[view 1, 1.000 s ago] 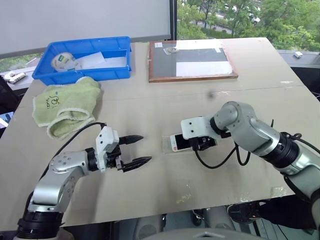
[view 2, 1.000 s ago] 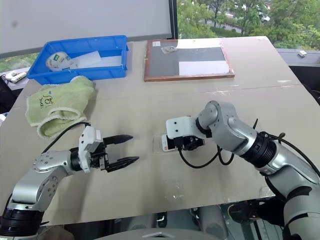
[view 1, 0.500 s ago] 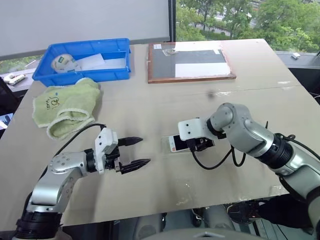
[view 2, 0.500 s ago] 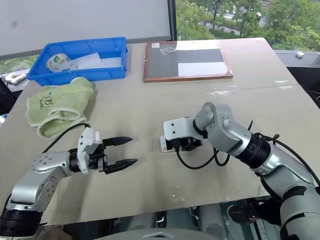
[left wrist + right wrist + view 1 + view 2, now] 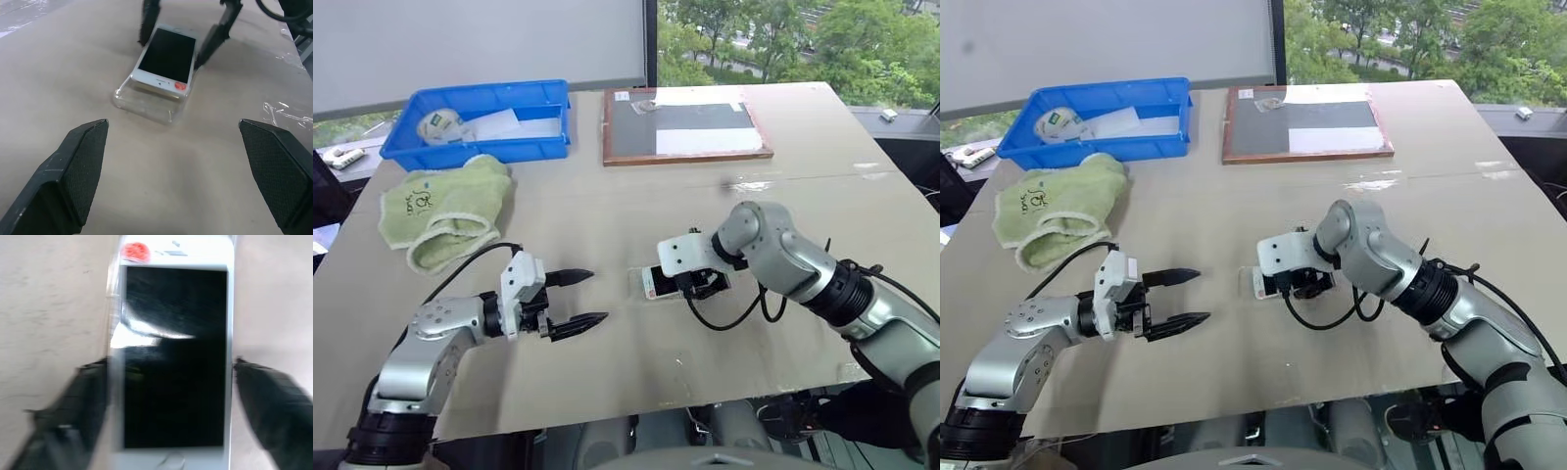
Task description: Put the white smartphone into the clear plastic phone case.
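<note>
Left eye view: bench [image 5: 636, 211] | right arm bent in over mid-bench, right gripper [image 5: 697, 284] pointed steeply down, jaws spread astride white smartphone [image 5: 166, 56], contact cannot be told | left gripper [image 5: 576, 300] held level nearby, jaws spread wide, nothing held | phone seen lying screen-up, one end in clear plastic phone case [image 5: 146, 104]

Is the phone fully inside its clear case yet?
Not fully: the white smartphone lies tilted, its near end riding above the clear case.
</note>
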You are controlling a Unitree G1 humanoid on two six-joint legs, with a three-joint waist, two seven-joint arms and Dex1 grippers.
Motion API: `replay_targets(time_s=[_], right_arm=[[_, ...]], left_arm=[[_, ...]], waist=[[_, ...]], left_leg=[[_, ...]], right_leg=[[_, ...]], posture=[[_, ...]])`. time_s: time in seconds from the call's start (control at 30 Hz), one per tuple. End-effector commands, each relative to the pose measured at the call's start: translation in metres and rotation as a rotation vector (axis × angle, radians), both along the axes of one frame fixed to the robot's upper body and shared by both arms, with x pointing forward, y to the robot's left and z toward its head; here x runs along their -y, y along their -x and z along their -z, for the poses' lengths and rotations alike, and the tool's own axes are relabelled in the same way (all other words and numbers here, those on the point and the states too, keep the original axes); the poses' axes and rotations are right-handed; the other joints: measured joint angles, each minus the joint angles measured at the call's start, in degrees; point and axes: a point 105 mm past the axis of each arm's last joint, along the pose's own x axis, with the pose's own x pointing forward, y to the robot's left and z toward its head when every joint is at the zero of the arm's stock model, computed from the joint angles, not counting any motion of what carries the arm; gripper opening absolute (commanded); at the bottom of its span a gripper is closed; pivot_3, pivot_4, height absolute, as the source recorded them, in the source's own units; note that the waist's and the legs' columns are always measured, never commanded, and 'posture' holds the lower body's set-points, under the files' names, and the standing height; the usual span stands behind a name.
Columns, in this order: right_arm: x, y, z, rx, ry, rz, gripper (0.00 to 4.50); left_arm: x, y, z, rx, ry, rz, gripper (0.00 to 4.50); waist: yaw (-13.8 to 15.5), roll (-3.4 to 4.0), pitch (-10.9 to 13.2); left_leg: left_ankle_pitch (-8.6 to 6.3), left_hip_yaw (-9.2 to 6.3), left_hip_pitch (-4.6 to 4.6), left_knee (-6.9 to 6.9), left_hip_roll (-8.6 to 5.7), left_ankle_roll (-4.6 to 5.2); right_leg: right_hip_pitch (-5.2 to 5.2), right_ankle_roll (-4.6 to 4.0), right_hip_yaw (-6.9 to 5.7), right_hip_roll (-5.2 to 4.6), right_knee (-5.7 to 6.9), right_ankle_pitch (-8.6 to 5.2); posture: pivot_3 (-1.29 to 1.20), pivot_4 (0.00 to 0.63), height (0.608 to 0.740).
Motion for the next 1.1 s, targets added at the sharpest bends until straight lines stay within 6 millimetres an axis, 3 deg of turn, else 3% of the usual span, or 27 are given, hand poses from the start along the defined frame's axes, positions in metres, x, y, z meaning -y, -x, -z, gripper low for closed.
replay_targets(time_s=[0.03, 0.13, 0.27, 0.3, 0.43, 0.6, 0.77, 0.87, 1.0, 1.1], right_arm=[[0.003, 0.005, 0.013, -0.030, -0.004, 0.007, 4.45], [-0.008, 0.010, -0.016, -0.026, -0.090, 0.018, 4.45], [-0.007, 0.020, -0.047, -0.050, -0.188, 0.042, 4.45], [-0.007, 0.023, -0.052, -0.066, -0.228, 0.060, 4.21], [-0.001, 0.025, -0.053, -0.075, -0.305, 0.112, 2.70], [-0.002, 0.015, -0.049, -0.101, -0.436, 0.228, 0.17], [-0.006, -0.010, -0.022, -0.051, -0.456, 0.303, 0.07], [0.003, -0.029, -0.019, 0.010, -0.488, 0.391, 0.07], [0.008, -0.036, -0.015, 0.046, -0.446, 0.384, 0.07], [0.008, -0.030, -0.008, 0.013, -0.379, 0.319, 0.07]], left_arm=[[0.002, -0.002, -0.006, 0.039, 0.004, 0.009, 4.46], [0.003, -0.003, -0.007, 0.043, 0.006, 0.008, 4.46], [0.003, -0.004, -0.006, 0.047, 0.008, 0.009, 4.46], [0.003, -0.005, -0.006, 0.050, 0.009, 0.009, 4.46], [0.004, -0.009, -0.005, 0.061, 0.015, 0.009, 4.46], [0.009, -0.015, -0.004, 0.070, 0.016, 0.014, 4.46], [0.012, -0.017, -0.005, 0.081, 0.008, 0.029, 4.46], [0.013, -0.016, -0.008, 0.088, 0.007, 0.030, 4.46], [0.016, -0.014, -0.010, 0.090, 0.006, 0.032, 4.46], [0.018, -0.014, -0.010, 0.090, 0.005, 0.037, 4.46]], waist=[[0.0, -0.01, 0.0], [-0.2, 0.03, 0.1], [-0.1, 0.15, 0.2], [-0.1, 0.16, 0.3], [-0.1, 0.14, 0.2], [-0.1, 0.13, 0.3], [-0.2, 0.08, 0.2], [-0.1, 0.10, 0.3], [-0.1, 0.09, 0.3], [-0.1, 0.10, 0.3]], left_leg=[[0.00, 0.00, -0.01, 0.00, 0.00, 0.00], [0.00, 0.03, -0.06, 0.00, 0.00, 0.00], [0.00, 0.01, -0.16, -0.02, 0.00, 0.00], [0.00, 0.01, -0.19, -0.02, 0.00, 0.00], [0.00, 0.01, -0.19, -0.03, -0.01, 0.00], [0.00, 0.04, -0.19, -0.02, -0.03, 0.00], [0.00, 0.02, -0.15, -0.02, 0.00, 0.00], [0.00, 0.03, -0.20, -0.03, -0.02, 0.00], [0.00, 0.08, -0.22, -0.03, -0.03, 0.00], [0.00, 0.06, -0.22, -0.03, -0.03, 0.00]], right_leg=[[0.00, 0.00, -0.01, 0.00, -0.03, 0.00], [0.02, 0.00, 0.00, -0.02, -0.06, 0.00], [-0.10, -0.02, 0.00, 0.01, 0.01, 0.00], [-0.13, -0.02, 0.00, 0.01, 0.02, 0.00], [-0.12, -0.04, -0.01, 0.00, 0.00, -0.02], [-0.12, -0.03, 0.01, -0.04, -0.01, -0.02], [-0.11, -0.03, 0.02, 0.08, 0.04, -0.01], [-0.13, -0.03, 0.02, 0.06, 0.04, -0.01], [-0.13, 0.11, 0.09, 0.04, -0.01, 0.07], [-0.13, 0.10, 0.08, 0.04, -0.01, 0.06]], posture=[[0.00, 0.150, 0.740], [0.00, 0.150, 0.740], [0.00, 0.150, 0.740], [0.00, 0.150, 0.740], [0.00, 0.150, 0.740], [0.00, 0.150, 0.740], [0.00, 0.150, 0.740], [0.00, 0.150, 0.740], [0.00, 0.150, 0.740], [0.00, 0.150, 0.740]])
